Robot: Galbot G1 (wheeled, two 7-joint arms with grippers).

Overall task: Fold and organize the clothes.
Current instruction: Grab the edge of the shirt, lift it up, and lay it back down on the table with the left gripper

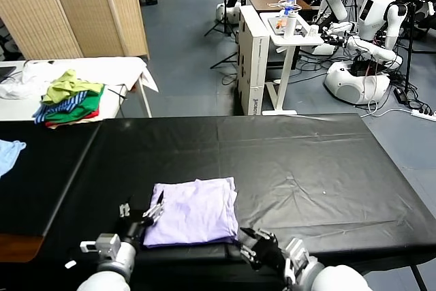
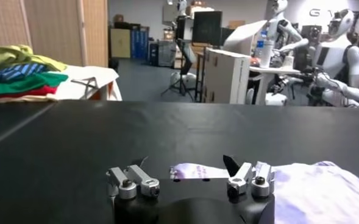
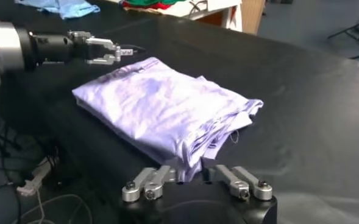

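Both our claws stand apart: left gripper [image 1: 145, 215] at the shirt's [image 1: 194, 210] 9 o'clock, right gripper [image 1: 253, 244] at 5 o'clock; pulling back carelessly could snag an edge and undo our folds.

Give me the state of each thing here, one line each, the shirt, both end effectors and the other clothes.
Lavender T-shirt: folded flat on the black table, held by nothing.
Left end effector: open, at the shirt's left edge.
Right end effector: open, at the shirt's near right corner.
Garment pile: stacked on the white table.
Blue cloth: loose, at the table's far left edge.

T-shirt [image 1: 194, 210] pale lavender; table [image 1: 306, 168] black; garment pile [image 1: 71, 97] green, blue-striped, red; cloth [image 1: 8, 152] light blue.
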